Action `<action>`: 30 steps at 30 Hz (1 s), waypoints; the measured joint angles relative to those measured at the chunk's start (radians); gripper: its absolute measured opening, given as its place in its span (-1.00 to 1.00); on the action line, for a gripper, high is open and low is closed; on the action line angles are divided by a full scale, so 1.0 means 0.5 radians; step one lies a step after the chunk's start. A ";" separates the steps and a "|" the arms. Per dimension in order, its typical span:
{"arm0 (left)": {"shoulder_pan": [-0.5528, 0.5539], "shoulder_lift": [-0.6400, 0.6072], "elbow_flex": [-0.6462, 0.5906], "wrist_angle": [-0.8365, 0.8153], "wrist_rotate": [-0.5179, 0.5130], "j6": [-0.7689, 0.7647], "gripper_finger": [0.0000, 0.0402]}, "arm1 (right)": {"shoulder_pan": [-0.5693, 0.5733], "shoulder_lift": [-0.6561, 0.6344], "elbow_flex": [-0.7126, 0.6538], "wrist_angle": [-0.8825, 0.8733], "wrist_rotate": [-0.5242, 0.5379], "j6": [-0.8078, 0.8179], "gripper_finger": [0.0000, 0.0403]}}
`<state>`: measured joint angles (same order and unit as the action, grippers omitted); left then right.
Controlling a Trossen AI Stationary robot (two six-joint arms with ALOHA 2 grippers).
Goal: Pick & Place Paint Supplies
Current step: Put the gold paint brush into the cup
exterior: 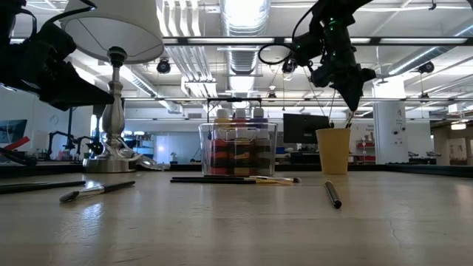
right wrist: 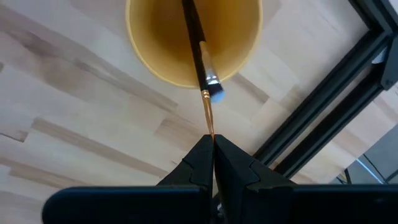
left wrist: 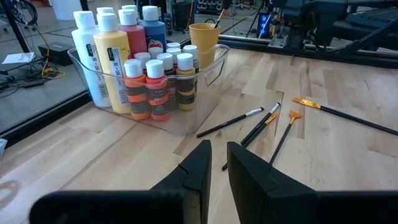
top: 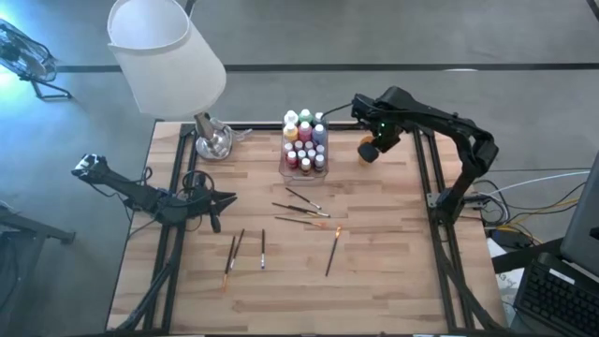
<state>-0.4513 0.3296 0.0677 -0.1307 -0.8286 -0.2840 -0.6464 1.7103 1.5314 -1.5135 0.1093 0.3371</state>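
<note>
Our right gripper (right wrist: 208, 146) pinches a paintbrush (right wrist: 200, 53) by its tip — shaft running straight down into the orange cup (right wrist: 193, 37) directly below. Our left gripper (left wrist: 217, 163) waits narrowly parted, empty, over the desk (top: 374, 271).

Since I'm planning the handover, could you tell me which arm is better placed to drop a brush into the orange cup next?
The right. Its gripper is shut on a paintbrush directly above the orange cup. The left gripper holds nothing and sits across the table.
</note>
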 joint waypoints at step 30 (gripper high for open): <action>0.000 0.000 -0.001 0.000 0.000 0.000 -0.71 | 0.140 -0.200 0.550 -0.002 0.099 -0.055 -0.20</action>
<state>-0.4515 0.3298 0.0673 -0.1307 -0.8284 -0.2840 -0.5767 1.6102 1.8063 -1.5146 0.1589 0.3095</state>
